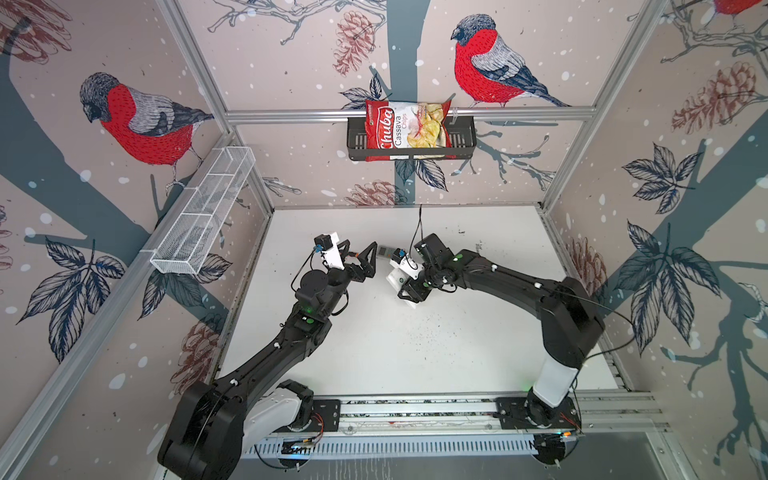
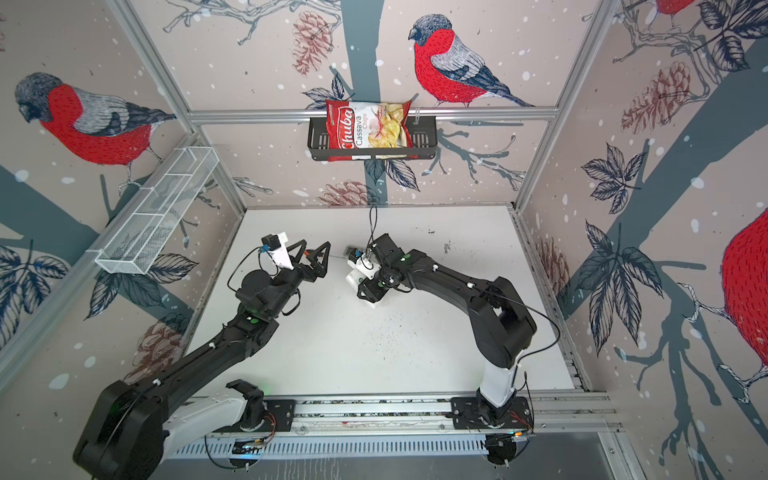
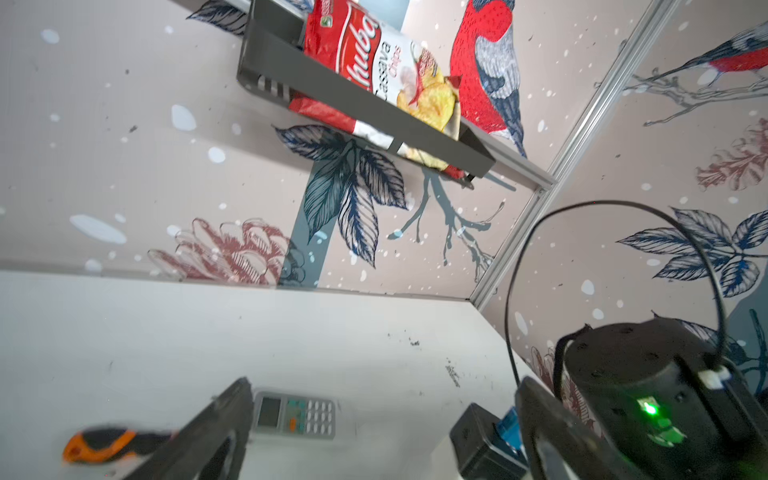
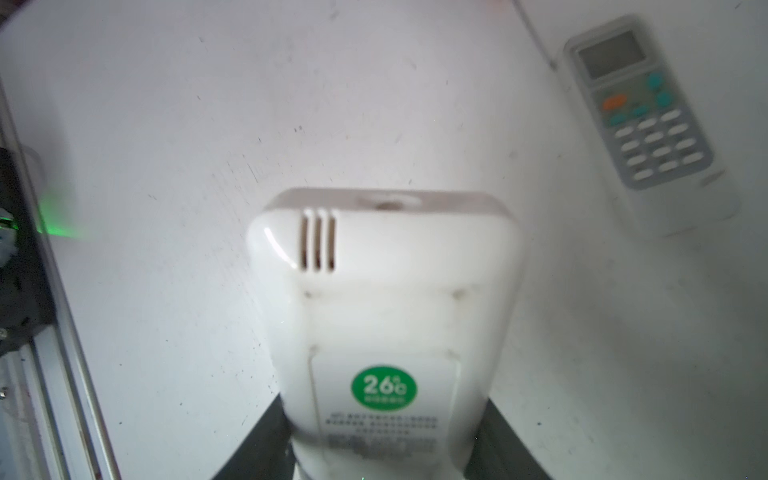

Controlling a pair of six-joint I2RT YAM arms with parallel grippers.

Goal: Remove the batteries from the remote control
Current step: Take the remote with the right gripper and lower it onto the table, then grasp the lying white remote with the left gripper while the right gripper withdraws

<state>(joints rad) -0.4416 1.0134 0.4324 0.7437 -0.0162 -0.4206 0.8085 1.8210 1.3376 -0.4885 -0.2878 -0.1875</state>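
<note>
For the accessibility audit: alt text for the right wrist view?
A white remote, back to the camera with a green 26 sticker, is gripped by the right pincer. A grey remote lies face up on the table, apart from it.

Table is lying before me, both my arms reaching over it. Remote 1 is sitting between the fingers of my right gripper, over the table. Remote 2 is lying flat on the table just behind it, toward the rear wall. My left gripper is hanging just left of remote 2. A screwdriver is lying on the table by that gripper, left of remote 2 and apart from it. On the rear wall, a chip bag is sitting in a basket. A wire rack is hanging on the left wall.
</note>
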